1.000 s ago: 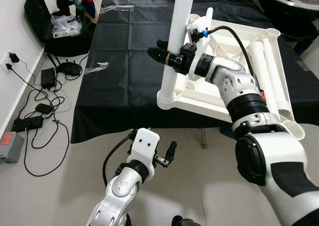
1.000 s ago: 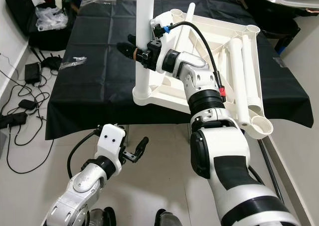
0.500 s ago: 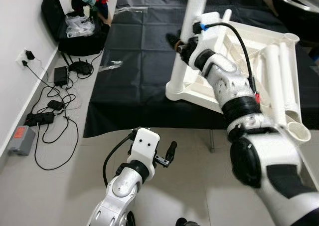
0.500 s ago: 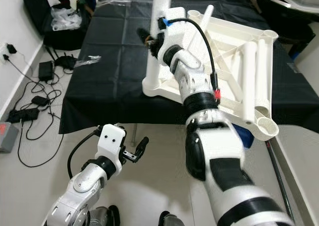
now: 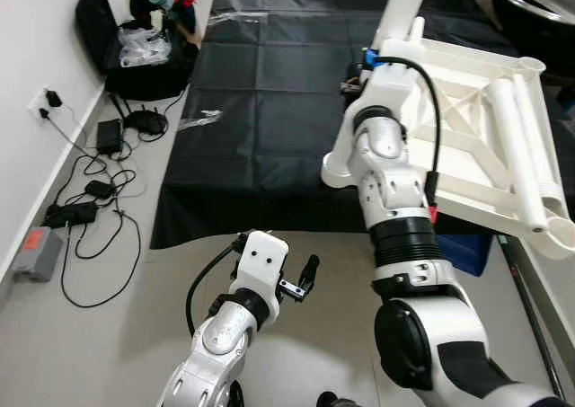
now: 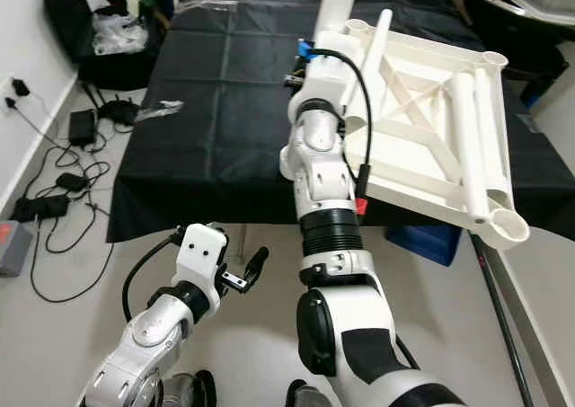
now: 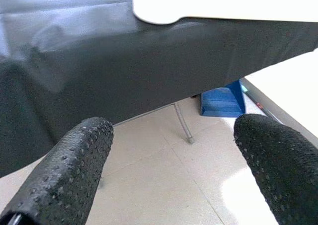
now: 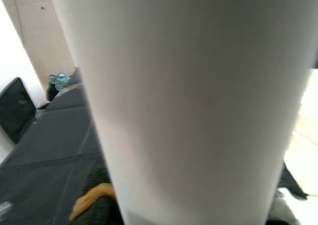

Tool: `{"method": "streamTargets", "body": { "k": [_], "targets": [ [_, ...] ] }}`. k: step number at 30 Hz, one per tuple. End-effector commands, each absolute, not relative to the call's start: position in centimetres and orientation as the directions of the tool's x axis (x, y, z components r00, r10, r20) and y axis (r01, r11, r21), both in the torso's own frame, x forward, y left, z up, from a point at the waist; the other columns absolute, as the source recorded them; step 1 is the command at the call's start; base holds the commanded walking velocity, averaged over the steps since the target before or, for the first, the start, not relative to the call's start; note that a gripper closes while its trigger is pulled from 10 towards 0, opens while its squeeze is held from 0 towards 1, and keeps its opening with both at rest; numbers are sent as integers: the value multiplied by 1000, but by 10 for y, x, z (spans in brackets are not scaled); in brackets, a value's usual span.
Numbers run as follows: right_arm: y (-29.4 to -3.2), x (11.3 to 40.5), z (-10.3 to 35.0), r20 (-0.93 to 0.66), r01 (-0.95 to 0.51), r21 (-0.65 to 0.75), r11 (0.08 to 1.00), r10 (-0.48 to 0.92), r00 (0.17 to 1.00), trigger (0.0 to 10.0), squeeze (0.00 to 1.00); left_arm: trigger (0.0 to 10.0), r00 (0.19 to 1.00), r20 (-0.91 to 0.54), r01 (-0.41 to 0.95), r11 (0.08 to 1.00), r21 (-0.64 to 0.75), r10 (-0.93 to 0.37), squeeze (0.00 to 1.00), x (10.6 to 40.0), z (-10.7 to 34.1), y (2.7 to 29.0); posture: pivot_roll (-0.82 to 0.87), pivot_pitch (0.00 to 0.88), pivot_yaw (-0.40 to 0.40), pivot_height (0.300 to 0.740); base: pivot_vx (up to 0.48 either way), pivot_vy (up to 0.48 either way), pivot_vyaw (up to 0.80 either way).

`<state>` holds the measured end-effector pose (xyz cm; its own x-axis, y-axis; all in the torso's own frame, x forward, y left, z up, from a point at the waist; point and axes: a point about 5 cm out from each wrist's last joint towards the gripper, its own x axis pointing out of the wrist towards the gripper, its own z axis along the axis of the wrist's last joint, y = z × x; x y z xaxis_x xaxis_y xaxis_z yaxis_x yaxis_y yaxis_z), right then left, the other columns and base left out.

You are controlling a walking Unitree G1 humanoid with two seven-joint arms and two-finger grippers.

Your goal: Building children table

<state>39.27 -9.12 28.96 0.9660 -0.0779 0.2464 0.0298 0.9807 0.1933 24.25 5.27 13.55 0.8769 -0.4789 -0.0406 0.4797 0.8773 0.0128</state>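
Note:
The white children's tabletop (image 5: 476, 61) lies upside down on the black-covered table (image 5: 260, 110). One white leg (image 5: 402, 7) stands upright in its near left corner socket (image 5: 334, 168). My right gripper (image 5: 358, 82) is at that leg, mostly hidden behind its own white wrist; in the right wrist view the leg (image 8: 189, 101) sits pressed between the dark fingers. Two more loose legs (image 5: 521, 146) lie along the tabletop's right side. Low over the floor in front of the table, my left gripper (image 5: 304, 277) hangs open and holds nothing, fingers (image 7: 69, 170) wide apart.
Cables and power adapters (image 5: 94, 187) trail over the floor on the left, beside a black bag (image 5: 108, 39) topped with clothes. A blue box (image 5: 465, 250) sits under the table. A scrap of clear plastic wrap (image 5: 199, 118) lies on the black cloth.
The head camera shifted early on. Since then the tabletop corner and its leg have swung to the right, and my right wrist has turned over the leg, covering its fingers. The left arm is unchanged.

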Motion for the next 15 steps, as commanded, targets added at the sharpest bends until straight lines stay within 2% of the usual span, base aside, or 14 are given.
{"method": "streamTargets", "body": {
  "k": [1, 2, 5, 6, 9, 10, 11, 12, 13, 15],
  "targets": [
    [-88, 393, 279, 202, 12, 237, 971, -61, 977, 10000, 0, 10000, 877, -55, 478, 878, 16, -477, 0, 241, 134, 53, 133, 221, -59, 740, 0, 0, 0],
    [-86, 394, 280, 214, -24, 216, 976, -24, 976, 10000, 1000, 10000, 877, -55, 478, 878, 15, -477, 0, 241, 134, 53, 130, 225, -62, 740, 0, 0, 0],
    [-85, 393, 281, 228, -65, 185, 981, 21, 974, 10000, 1000, 10000, 877, -55, 478, 878, 14, -477, 0, 242, 134, 53, 131, 225, -61, 740, 0, 0, 0],
    [-86, 394, 282, 230, -96, 165, 982, 56, 971, 10000, 235, 10000, 878, -54, 477, 879, 14, -476, 0, 242, 134, 53, 132, 223, -63, 740, 0, 0, 0],
    [-86, 394, 282, 230, -96, 165, 982, 56, 971, 10000, 235, 10000, 878, -54, 477, 879, 14, -476, 0, 242, 134, 53, 132, 223, -63, 740, 0, 0, 0],
    [-88, 396, 284, 220, -160, 123, 979, 130, 967, 10000, 0, 10000, 878, -54, 477, 879, 14, -476, 0, 242, 134, 53, 129, 227, -59, 740, 0, 0, 0],
    [-90, 399, 284, 186, -256, 72, 964, 240, 953, 10000, 0, 10000, 878, -54, 476, 879, 13, -475, 0, 242, 134, 53, 128, 224, -61, 740, 0, 0, 0],
    [-92, 400, 283, 155, -315, 46, 948, 305, 940, 10000, 0, 10000, 879, -54, 476, 879, 13, -475, 0, 242, 134, 53, 128, 224, -61, 740, 0, 0, 0],
    [-92, 400, 283, 155, -315, 46, 948, 305, 940, 10000, 0, 10000, 879, -54, 476, 879, 13, -475, 0, 242, 134, 53, 128, 224, -61, 740, 0, 0, 0],
    [-102, 403, 283, 99, -464, 7, 886, 461, 882, 10000, 0, 10000, 879, -54, 476, 879, 12, -475, 0, 243, 134, 53, 127, 228, -59, 740, 0, 0, 0]
  ]
}}
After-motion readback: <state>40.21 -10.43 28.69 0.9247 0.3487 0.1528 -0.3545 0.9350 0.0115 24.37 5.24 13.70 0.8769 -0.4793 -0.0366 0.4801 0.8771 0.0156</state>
